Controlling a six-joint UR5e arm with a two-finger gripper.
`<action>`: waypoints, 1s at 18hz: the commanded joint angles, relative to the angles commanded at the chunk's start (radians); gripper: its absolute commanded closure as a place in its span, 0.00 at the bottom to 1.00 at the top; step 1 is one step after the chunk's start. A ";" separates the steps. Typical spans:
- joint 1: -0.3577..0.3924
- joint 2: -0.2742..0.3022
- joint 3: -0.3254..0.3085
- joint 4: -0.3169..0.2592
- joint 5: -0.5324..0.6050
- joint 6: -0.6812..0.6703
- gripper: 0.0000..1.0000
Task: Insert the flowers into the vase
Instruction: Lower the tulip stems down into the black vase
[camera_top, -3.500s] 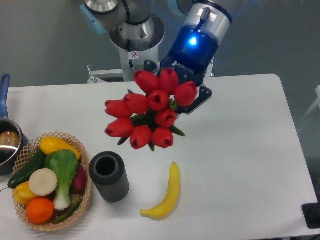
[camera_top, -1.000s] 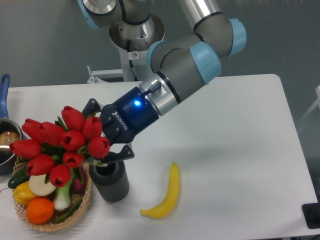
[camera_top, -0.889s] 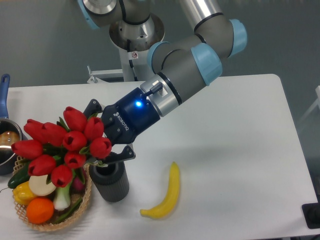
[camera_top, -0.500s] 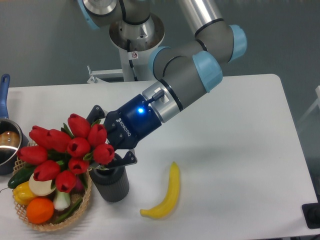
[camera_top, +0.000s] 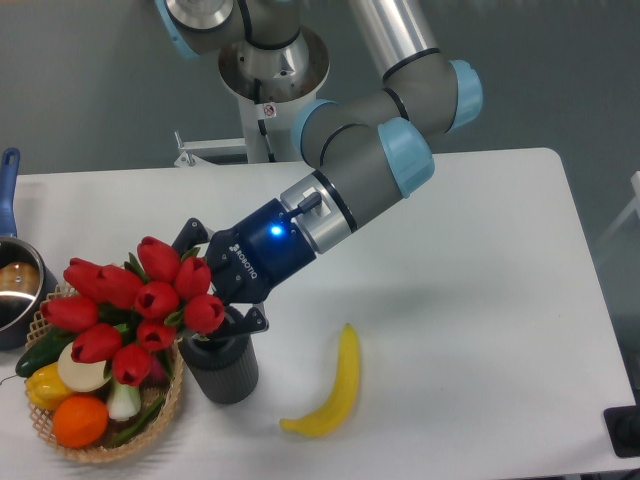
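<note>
Table (camera_top: 480, 300) carries the wicker basket (camera_top: 60, 440) at eight o'clock and the vase (camera_top: 222, 368) beside it, and I am lowering the flowers (camera_top: 140, 305) toward the vase mouth. My gripper (camera_top: 222, 285) is clamped on the stems; next I must tip the bunch upright, blooms leaning to nine o'clock

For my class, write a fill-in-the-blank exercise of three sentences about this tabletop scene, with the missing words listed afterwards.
1. The tool holds a bunch of ____ flowers tilted over the vase.
2. The yellow fruit lying on the table to the right of the vase is a ____.
3. The vegetables left of the vase sit in a woven ____.

Missing words: red; banana; basket
</note>
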 joint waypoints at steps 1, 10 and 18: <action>0.000 -0.008 0.000 0.000 0.000 0.014 0.60; 0.021 -0.006 -0.120 0.000 0.002 0.178 0.60; 0.025 -0.011 -0.170 0.000 0.005 0.244 0.59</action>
